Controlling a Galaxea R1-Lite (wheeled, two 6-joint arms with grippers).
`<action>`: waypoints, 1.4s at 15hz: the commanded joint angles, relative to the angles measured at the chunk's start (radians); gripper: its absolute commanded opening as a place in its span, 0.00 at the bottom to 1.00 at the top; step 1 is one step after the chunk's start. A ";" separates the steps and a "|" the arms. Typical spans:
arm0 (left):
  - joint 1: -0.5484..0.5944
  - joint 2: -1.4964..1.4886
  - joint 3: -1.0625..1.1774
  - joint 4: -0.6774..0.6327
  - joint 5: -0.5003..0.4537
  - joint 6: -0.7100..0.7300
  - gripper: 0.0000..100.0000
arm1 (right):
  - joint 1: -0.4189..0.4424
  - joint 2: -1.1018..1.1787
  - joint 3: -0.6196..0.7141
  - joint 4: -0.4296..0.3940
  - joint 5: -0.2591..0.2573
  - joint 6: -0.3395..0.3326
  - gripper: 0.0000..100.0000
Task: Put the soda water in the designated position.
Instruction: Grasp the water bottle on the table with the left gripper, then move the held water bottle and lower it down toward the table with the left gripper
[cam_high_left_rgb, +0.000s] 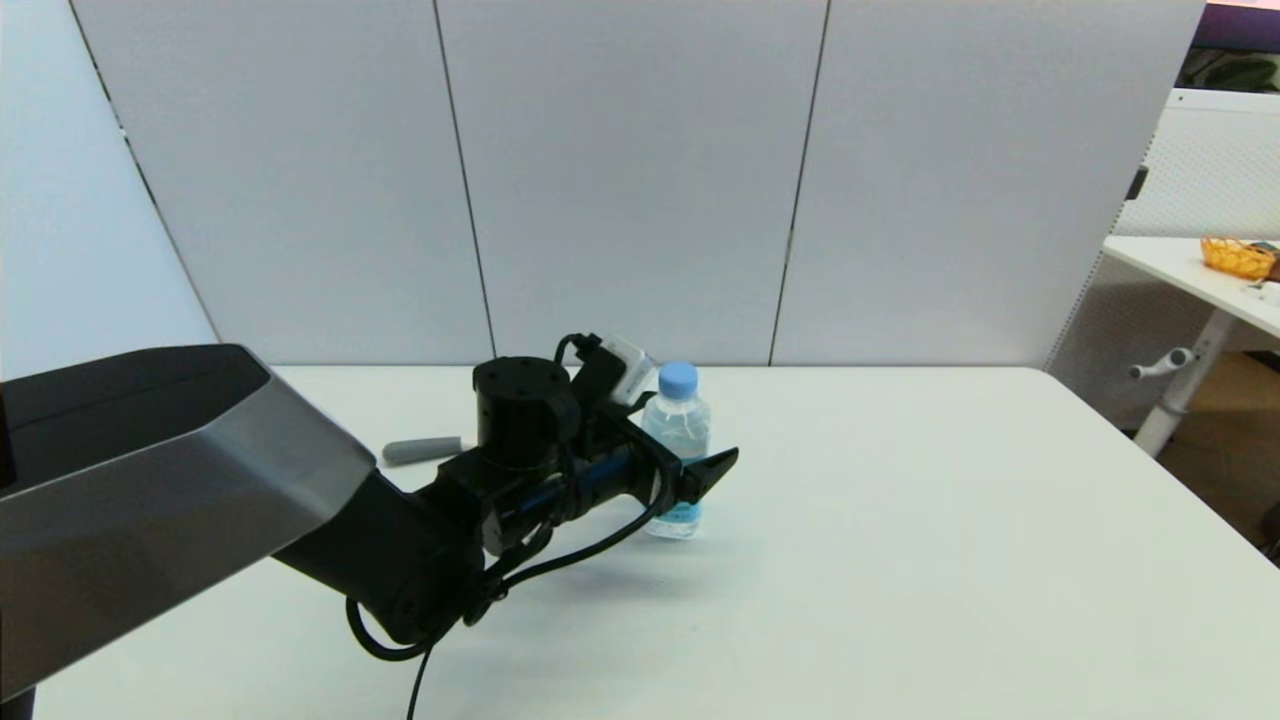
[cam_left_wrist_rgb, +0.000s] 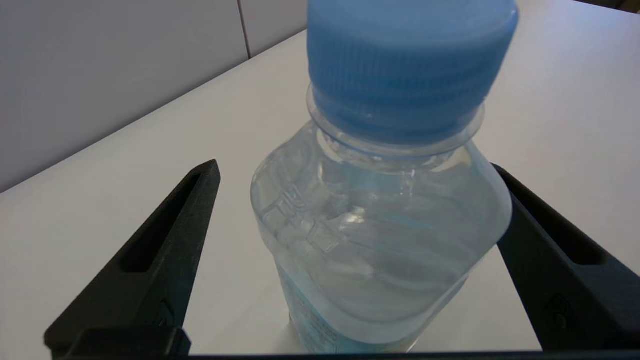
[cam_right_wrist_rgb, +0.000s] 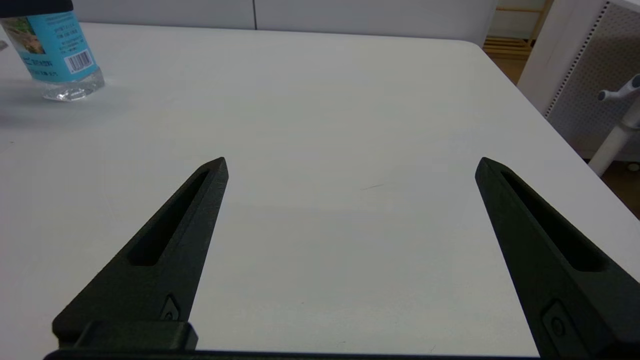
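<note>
A: Left gripper status?

B: Spread wide w/ the soda water bottle standing between the fingers. One finger is clear of it; can't tell if the other touches.

A: Where's the bottle?

B: Upright on the white table, mid-table towards the back. Grey-handled peeler lies beyond the arm, near the back edge.

A: Right gripper?

B: Released, fingers apart, nothing between them, over bare table well apart from the bottle.

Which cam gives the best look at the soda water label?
Right wrist view: the soda water stands far off on the table, its label with barcode and picture facing the camera. Left wrist view shows mostly cap and shoulder between the open left gripper. In the head view the gripper mostly hides the label.
</note>
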 joint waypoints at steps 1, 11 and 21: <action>0.000 0.003 -0.007 -0.005 -0.001 0.001 1.00 | 0.001 0.002 0.000 0.000 0.000 -0.001 1.00; 0.001 0.030 -0.022 -0.022 0.000 0.001 0.00 | 0.001 0.002 0.000 0.000 0.000 -0.001 1.00; 0.001 0.035 -0.044 -0.022 -0.001 0.002 0.00 | 0.000 0.002 0.000 0.000 0.000 -0.001 1.00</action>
